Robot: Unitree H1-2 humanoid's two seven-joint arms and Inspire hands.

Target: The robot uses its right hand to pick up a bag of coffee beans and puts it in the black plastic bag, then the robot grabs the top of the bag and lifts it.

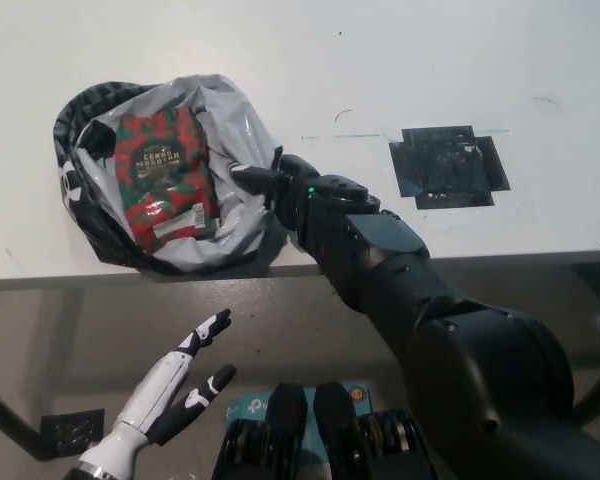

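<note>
Your right hand [280, 183] is at the plastic bag's [235, 230] near-right rim, fingers closed on the grey lining there — gripping the bag's edge. The coffee bag [165, 175], red and green with a dark label, lies inside the open plastic bag on the white table [430, 60]. Your left hand [175, 385] rests below the table edge — fingers spread, holding nothing.
</note>
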